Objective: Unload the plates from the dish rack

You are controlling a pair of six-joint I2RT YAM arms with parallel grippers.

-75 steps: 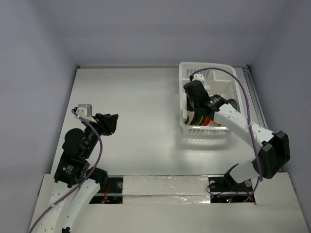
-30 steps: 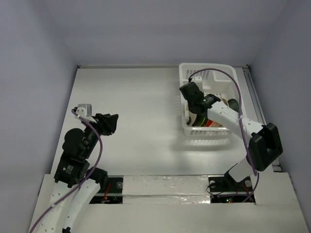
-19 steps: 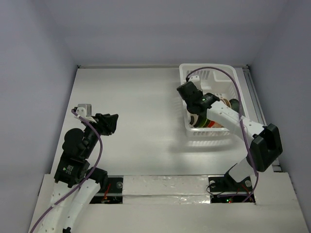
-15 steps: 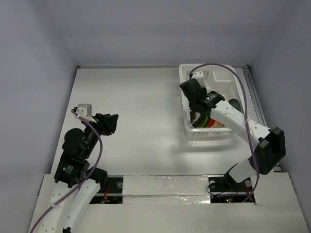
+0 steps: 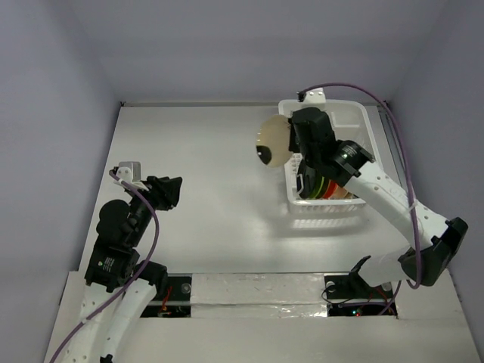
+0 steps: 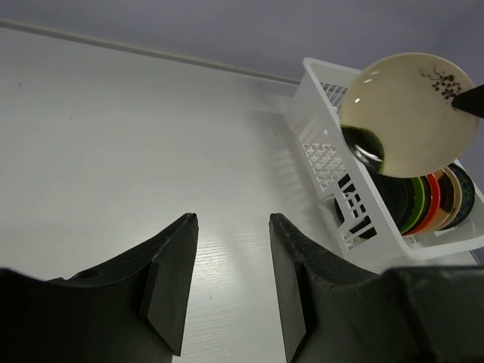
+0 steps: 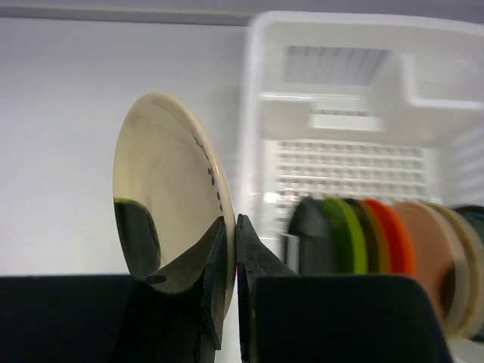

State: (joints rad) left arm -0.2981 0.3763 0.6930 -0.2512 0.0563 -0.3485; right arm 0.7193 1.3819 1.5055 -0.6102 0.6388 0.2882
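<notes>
My right gripper (image 5: 291, 144) (image 7: 231, 227) is shut on the rim of a cream plate (image 5: 272, 141) (image 7: 170, 204) and holds it upright in the air, just left of the white dish rack (image 5: 355, 113) (image 7: 340, 91). The plate also shows in the left wrist view (image 6: 408, 113). Several plates stand on edge in the rack: dark green-black (image 7: 311, 238), lime green (image 7: 344, 231), orange-red (image 7: 389, 234), tan (image 7: 431, 246) and, at the far end, teal-blue (image 6: 463, 195). My left gripper (image 5: 168, 190) (image 6: 231, 227) is open and empty over the bare table at the left.
The white table (image 5: 204, 151) is walled in by grey panels at the back and sides. The rack (image 6: 333, 151) sits at the back right, near the right rail (image 5: 393, 144).
My right gripper has lifted the cream plate up out of the rack and carried it left, past the rack's left wall. The left arm has not moved.
</notes>
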